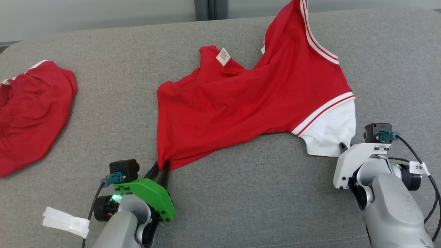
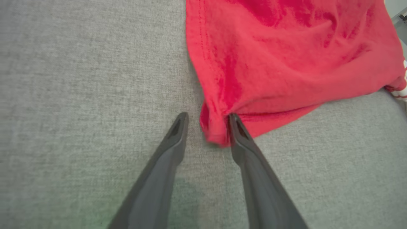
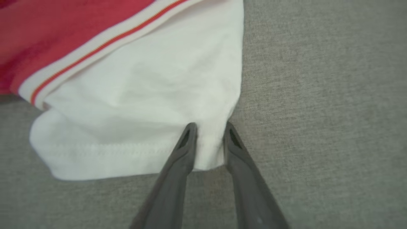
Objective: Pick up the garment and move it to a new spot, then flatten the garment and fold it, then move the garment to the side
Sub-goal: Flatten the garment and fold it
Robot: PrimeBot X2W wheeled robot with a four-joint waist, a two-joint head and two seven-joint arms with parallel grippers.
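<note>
A red garment (image 1: pixel 241 106) with white striped trim and a white panel (image 1: pixel 332 132) lies spread and twisted on the grey cushion (image 1: pixel 241 199). My left gripper (image 1: pixel 162 169) sits at its near left corner. In the left wrist view that red corner (image 2: pixel 216 133) lies between the fingers of the left gripper (image 2: pixel 207 118), against one finger, with a slim gap to the other. My right gripper (image 1: pixel 344 148) is at the white panel's near edge. In the right wrist view the right gripper (image 3: pixel 210 127) is closing on the edge of the white hem (image 3: pixel 208 149).
A second red garment (image 1: pixel 31 113) with white trim lies crumpled at the far left. The cushion's rounded back edge (image 1: pixel 103 29) runs along the top, with a pale wall behind. Bare grey fabric stretches between my two arms.
</note>
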